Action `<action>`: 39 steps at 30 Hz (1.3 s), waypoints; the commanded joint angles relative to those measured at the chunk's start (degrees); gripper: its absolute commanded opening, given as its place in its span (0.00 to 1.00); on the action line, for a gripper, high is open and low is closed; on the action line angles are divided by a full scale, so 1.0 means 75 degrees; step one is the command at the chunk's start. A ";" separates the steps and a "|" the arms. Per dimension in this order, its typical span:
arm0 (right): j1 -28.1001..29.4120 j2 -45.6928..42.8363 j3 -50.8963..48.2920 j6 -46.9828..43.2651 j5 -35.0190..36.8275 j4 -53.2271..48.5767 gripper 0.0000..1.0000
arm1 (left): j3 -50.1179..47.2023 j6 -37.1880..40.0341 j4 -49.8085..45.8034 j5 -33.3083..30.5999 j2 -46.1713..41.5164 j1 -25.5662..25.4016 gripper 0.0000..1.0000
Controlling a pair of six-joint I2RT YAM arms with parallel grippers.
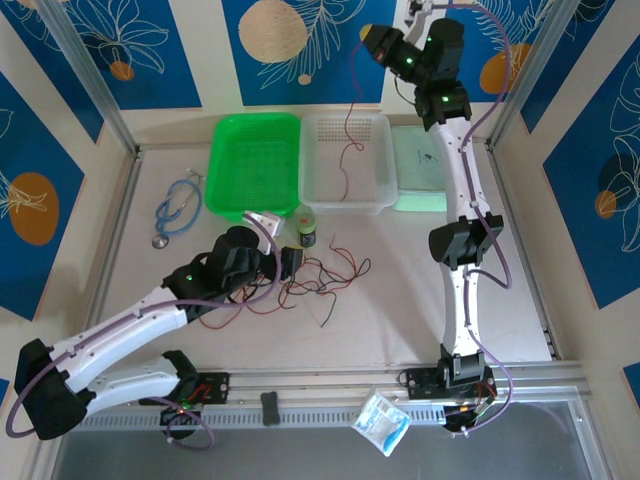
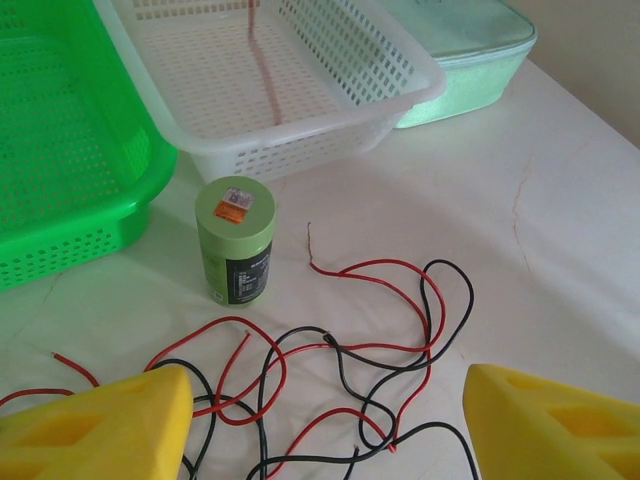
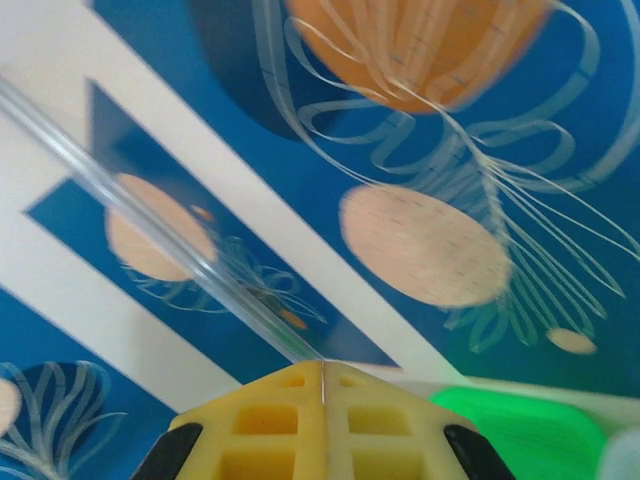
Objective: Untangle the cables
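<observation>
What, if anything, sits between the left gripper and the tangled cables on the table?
Nothing visible does. The left gripper is open, and the red and black cables lie on the table directly ahead of it. The green canister stands beyond the tangle, apart from it and off the path.

Thin red and black cables lie knotted in a loose heap on the white counter at the centre of the overhead frame, their loops crossing repeatedly. A single red cable dangles at upper centre, apart from the heap.
</observation>
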 commanded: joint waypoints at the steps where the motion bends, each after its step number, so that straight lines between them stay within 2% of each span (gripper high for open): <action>1: 0.0189 0.0097 -0.0378 -0.0790 0.0431 -0.0710 0.00 | -0.0100 -0.0140 -0.0154 -0.0060 -0.0140 -0.0083 0.71; 5: 0.0504 0.0328 -0.1227 -0.1441 0.1157 -0.1440 0.00 | 0.0003 -0.0103 -0.0300 0.0075 -0.0110 -0.0119 0.71; 8: 0.0696 0.0855 -0.1162 -0.1718 0.1673 -0.2293 0.00 | 0.0121 -0.0036 -0.0521 0.0169 -0.0048 -0.0179 0.71; 16: 0.0810 0.2101 -0.0946 -0.1676 0.1700 -0.3697 0.00 | 0.0195 -0.0181 -0.0766 0.0366 0.0132 -0.0328 0.71; 17: 0.0825 0.2128 -0.1048 -0.1708 0.1720 -0.3769 0.02 | 0.0236 -0.0188 -0.0823 0.0372 0.0178 -0.0365 0.71; 22: 0.0905 0.2062 -0.1459 -0.2028 0.1797 -0.4013 0.35 | 0.0597 -0.0121 -0.1286 0.0452 0.0523 -0.0592 0.71; 27: 0.0978 0.1709 -0.1507 -0.2411 0.1965 -0.4301 0.52 | 0.1018 0.0060 -0.1929 0.0626 0.1081 -0.0935 0.72; 34: 0.0978 0.0683 -0.1652 -0.2727 0.2469 -0.4900 0.54 | 0.1312 0.0257 -0.2627 0.1133 0.2278 -0.1300 0.71; 39: 0.0901 -0.0662 -0.2743 -0.2790 0.2884 -0.4938 0.53 | 0.1065 0.0489 -0.2114 0.1536 0.2903 -0.1624 0.69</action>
